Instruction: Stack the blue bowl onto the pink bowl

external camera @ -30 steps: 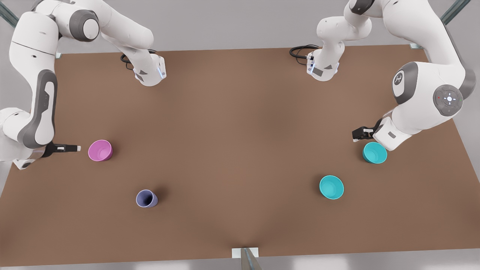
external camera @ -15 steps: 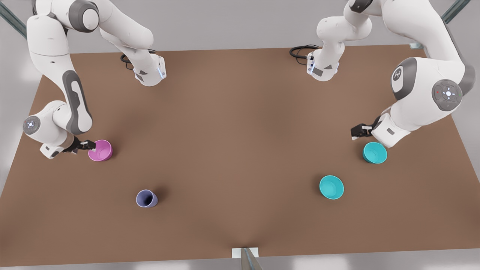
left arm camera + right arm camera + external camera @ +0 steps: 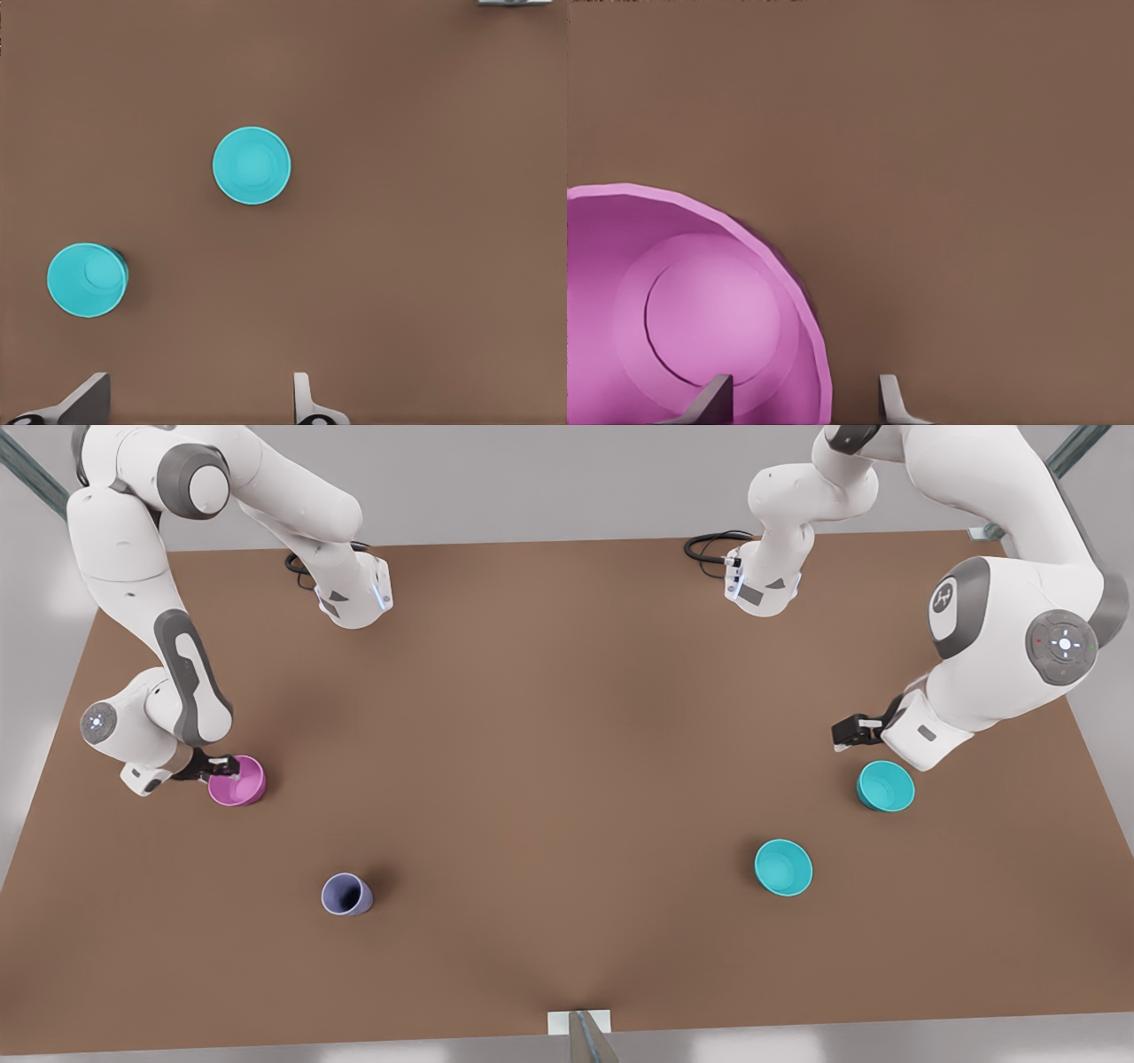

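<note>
While the right pincer (image 3: 232,767) sits low over the near rim of the pink bowl (image 3: 238,780), its fingers (image 3: 716,398) stand apart, one inside the bowl and the other outside its wall, straddling the rim without clamping it. That bowl rests upright on the brown desk (image 3: 549,762). A lavender cup (image 3: 345,894) stands on the desk well apart from this pincer, beyond the pink bowl.

Across the desk, the left pincer (image 3: 842,734) hangs with its fingers (image 3: 306,403) spread apart, holding nothing. The blue bowl (image 3: 885,786) sits just beside it, upright on the desk, and a second teal bowl (image 3: 783,867) lies farther out from the same pincer.
</note>
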Robot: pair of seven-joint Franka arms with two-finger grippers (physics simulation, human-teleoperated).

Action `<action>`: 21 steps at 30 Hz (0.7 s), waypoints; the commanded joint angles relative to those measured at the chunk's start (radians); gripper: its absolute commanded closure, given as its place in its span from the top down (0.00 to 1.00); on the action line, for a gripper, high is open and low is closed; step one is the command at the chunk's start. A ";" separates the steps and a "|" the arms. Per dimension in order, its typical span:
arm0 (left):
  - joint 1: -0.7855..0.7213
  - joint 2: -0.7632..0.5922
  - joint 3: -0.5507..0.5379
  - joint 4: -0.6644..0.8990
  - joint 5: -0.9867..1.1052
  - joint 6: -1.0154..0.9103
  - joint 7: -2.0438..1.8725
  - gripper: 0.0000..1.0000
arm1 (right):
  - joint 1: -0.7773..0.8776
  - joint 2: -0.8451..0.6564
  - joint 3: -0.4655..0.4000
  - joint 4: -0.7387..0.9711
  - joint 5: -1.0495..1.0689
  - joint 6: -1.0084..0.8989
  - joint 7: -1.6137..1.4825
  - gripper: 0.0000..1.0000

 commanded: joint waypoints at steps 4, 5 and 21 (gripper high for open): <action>0.009 -0.002 -0.001 0.000 0.000 -0.004 0.000 1.00 | 0.010 -0.006 0.008 0.006 0.030 -0.001 -0.056 0.21; 0.007 -0.002 -0.001 0.000 0.000 -0.004 -0.002 1.00 | 0.013 -0.008 0.014 0.006 0.035 -0.001 -0.055 0.21; 0.006 -0.034 -0.009 0.002 -0.004 -0.107 -0.002 1.00 | 0.611 -0.037 0.188 0.495 0.331 -0.453 0.778 0.21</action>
